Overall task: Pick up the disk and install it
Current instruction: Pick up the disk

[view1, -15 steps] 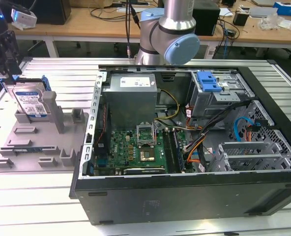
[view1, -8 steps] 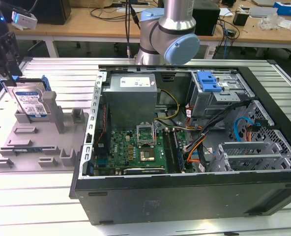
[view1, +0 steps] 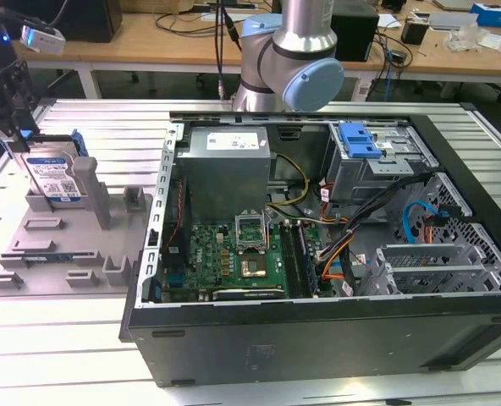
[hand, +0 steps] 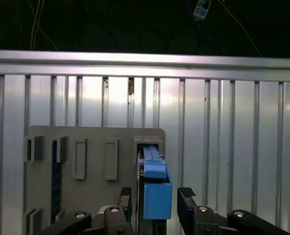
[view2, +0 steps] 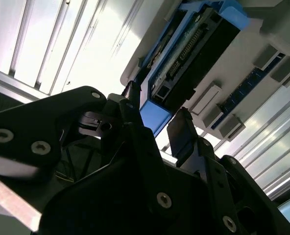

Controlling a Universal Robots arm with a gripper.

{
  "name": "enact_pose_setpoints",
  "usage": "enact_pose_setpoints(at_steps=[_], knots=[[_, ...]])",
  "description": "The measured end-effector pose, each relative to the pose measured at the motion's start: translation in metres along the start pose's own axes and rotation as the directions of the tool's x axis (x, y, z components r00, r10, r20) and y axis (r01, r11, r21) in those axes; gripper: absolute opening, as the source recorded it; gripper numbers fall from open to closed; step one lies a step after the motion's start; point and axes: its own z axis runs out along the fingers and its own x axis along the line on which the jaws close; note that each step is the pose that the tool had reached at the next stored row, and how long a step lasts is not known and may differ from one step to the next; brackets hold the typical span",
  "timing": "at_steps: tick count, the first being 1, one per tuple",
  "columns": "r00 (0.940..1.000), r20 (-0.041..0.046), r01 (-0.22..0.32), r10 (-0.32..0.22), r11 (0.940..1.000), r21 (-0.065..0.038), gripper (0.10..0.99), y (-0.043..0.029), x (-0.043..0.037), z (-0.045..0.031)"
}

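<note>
The disk (view1: 54,178) stands on edge in a slot of the grey holder plate (view1: 64,245) at the exterior view's far left, its white-and-blue label facing the camera and its blue carrier around it. My gripper (view1: 15,135) hangs right over its top edge. In the first wrist view the blue carrier end (hand: 157,191) sits between my two black fingers (hand: 186,203), with a narrow gap on each side. The second wrist view shows the same: my gripper (view2: 155,122) is open astride the blue end of the disk (view2: 194,54).
An open computer case (view1: 318,338) lies at the exterior view's centre and right, with a grey power supply (view1: 227,161), a motherboard (view1: 233,254) and a blue latch panel (view1: 358,139) on the drive cage. The ribbed metal table (view1: 56,355) lies underneath. The arm's base (view1: 293,59) stands behind the case.
</note>
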Motion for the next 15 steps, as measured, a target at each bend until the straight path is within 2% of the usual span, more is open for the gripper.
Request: enact_pose_setpoints(at_steps=[15], knots=[[1.0,0.0,0.0,0.0,1.0,0.0,0.498,-0.0001,0.0001,0.0115]])
